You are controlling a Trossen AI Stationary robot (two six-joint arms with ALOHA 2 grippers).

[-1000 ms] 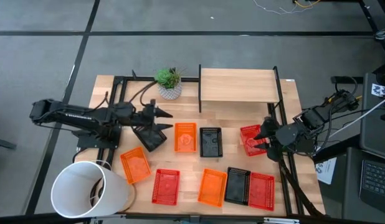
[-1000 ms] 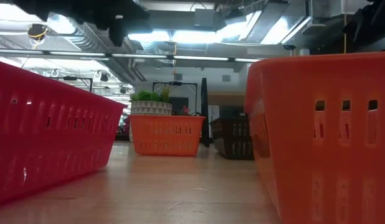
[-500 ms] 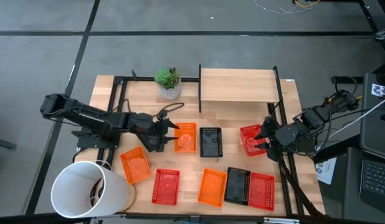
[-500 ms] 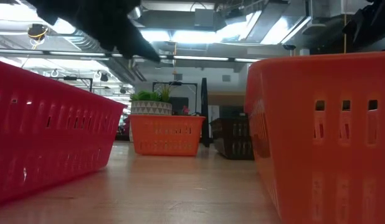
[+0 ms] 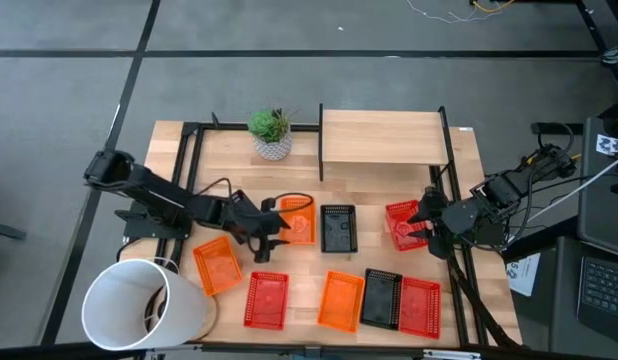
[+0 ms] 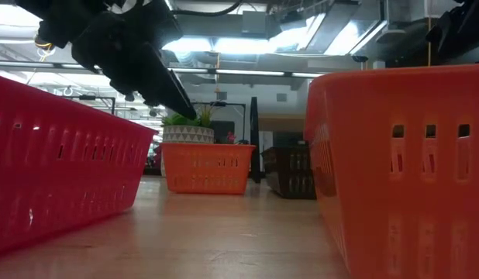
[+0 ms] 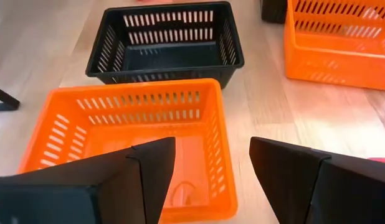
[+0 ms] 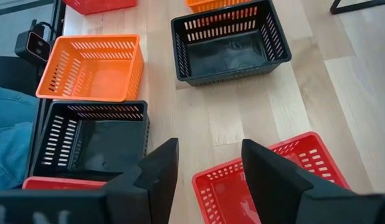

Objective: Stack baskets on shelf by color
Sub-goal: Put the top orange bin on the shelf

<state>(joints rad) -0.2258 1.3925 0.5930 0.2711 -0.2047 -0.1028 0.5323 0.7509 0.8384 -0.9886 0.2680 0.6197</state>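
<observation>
My left gripper (image 5: 277, 226) hangs open over the near-left part of an orange basket (image 5: 298, 220). In the left wrist view (image 7: 211, 180) its fingers stand on either side of that orange basket's (image 7: 127, 137) short wall without touching it. The gripper also shows at the top left of the low view (image 6: 139, 58). A black basket (image 5: 338, 228) sits right of the orange one. My right gripper (image 5: 421, 222) is open above a red basket (image 8: 267, 180). The shelf (image 5: 382, 137) stands at the back with a bare top.
Along the near edge lie an orange basket (image 5: 217, 265), a red basket (image 5: 266, 298), an orange basket (image 5: 341, 300), a black basket (image 5: 381, 298) and a red basket (image 5: 420, 306). A potted plant (image 5: 272, 133) stands left of the shelf. A white bucket (image 5: 144, 305) stands at the near left corner.
My left gripper has gone toward the table's right and near edges and come down toward the orange basket, tipping its fingers downward. It has stayed open. No basket has moved.
</observation>
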